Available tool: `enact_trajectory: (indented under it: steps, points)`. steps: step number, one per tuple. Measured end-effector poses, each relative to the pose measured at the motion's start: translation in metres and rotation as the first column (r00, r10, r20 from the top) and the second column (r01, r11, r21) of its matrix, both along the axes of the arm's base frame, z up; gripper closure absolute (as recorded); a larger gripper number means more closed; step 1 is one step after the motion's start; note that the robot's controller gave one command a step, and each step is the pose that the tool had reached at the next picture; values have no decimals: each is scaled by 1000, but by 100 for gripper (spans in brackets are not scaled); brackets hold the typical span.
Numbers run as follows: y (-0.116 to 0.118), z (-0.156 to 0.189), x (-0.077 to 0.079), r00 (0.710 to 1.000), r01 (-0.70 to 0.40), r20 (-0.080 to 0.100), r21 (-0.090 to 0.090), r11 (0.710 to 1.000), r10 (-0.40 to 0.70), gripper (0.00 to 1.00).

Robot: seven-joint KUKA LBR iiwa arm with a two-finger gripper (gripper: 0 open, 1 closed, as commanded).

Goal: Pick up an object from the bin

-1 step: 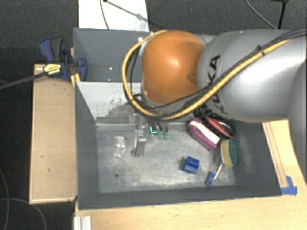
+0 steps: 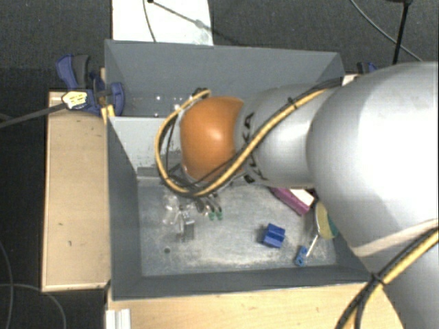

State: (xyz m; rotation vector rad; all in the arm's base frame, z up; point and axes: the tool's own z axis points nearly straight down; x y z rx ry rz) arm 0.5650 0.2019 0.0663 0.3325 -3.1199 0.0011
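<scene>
Down on the bin's left floor, the gripper stood just beside a small green bit. Clenched or released: unclear.

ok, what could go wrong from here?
1. The arm's tip sits low over the bin floor beside small clear, grey and green pieces; it may come up empty.
2. The pink piece and yellow piece are partly hidden by the arm, hard to check.
3. The looped cable hangs near the bin wall and might snag.
</scene>
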Motion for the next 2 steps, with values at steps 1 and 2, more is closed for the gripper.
enact_trajectory:
  steps: [1, 2]
  points:
    - [17, 36, 13, 942, -335, 11, 2, 942, 335, 0]
    - [3, 36, 12, 729, -684, 10, 0, 729, 684, 0]
